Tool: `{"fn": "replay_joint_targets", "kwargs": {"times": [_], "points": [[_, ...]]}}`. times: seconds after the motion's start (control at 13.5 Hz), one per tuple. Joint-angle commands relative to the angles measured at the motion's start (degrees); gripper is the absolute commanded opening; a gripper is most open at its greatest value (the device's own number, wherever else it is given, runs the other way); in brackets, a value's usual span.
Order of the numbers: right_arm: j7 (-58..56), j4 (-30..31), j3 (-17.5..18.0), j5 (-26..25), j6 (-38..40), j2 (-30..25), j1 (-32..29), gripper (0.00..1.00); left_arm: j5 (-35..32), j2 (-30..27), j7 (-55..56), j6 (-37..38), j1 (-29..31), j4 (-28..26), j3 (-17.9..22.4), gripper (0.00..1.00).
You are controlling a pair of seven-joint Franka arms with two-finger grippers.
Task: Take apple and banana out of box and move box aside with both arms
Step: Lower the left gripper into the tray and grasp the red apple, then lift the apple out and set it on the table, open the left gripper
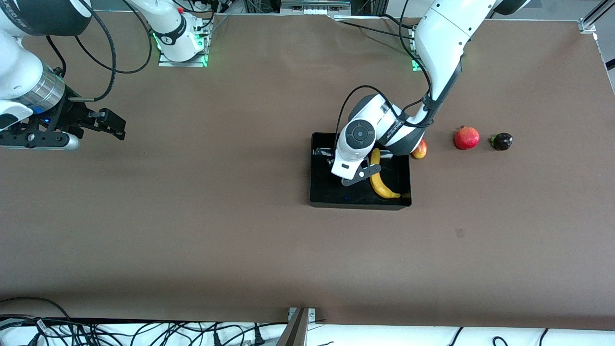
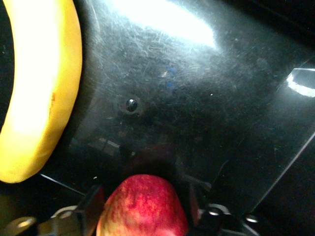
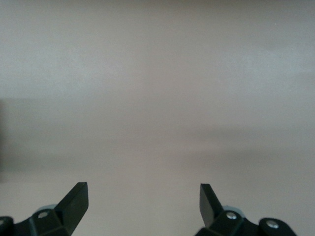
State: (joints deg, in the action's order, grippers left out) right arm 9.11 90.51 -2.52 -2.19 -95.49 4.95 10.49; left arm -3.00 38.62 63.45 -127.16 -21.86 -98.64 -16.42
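The left gripper [image 2: 142, 216] is down in the black box [image 1: 326, 192], with the apple [image 2: 143, 209] between its fingers; it seems to be closing on it, but a firm hold is hard to tell. The banana [image 1: 380, 181] lies in the box too. The right gripper [image 3: 142, 201] waits open over bare table. Both fruits must come out, then the box moves.

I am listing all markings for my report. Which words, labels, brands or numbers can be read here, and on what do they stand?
Nothing can be read.
Left arm: small dark print on its wrist, too small to read.
Right arm: print on its wrist, blurred.
Apple, banana, box: no text.
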Motion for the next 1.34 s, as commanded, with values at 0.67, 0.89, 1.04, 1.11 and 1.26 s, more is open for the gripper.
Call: {"fn": "replay_joint_targets", "kwargs": {"times": [0.67,0.89,1.04,1.11,1.26], "points": [[0.4,-0.8,0.5,-0.6,-0.6,0.3,-0.2,1.00,-0.2,-5.5,-1.2,7.9,4.3,1.1,-3.4,0.00],[0.3,-0.9,0.5,-0.6,-0.4,0.2,-0.2,1.00,-0.2,-10.8,-9.7,16.7,9.1,1.9,-4.1,0.00],[0.3,-1.0,0.5,-0.9,-0.5,0.1,-0.2,1.00,-0.2,-12.9,-17.8,24.0,13.8,4.1,-4.1,0.00],[0.2,-1.0,0.5,-0.7,-0.3,-0.1,-0.2,1.00,-0.2,-13.1,-21.8,26.5,16.2,5.4,-3.8,0.00],[0.0,-1.2,0.5,-1.0,0.1,-0.6,-0.2,1.00,-1.9,-13.7,-30.4,28.3,20.2,7.0,-1.1,0.00]]}}
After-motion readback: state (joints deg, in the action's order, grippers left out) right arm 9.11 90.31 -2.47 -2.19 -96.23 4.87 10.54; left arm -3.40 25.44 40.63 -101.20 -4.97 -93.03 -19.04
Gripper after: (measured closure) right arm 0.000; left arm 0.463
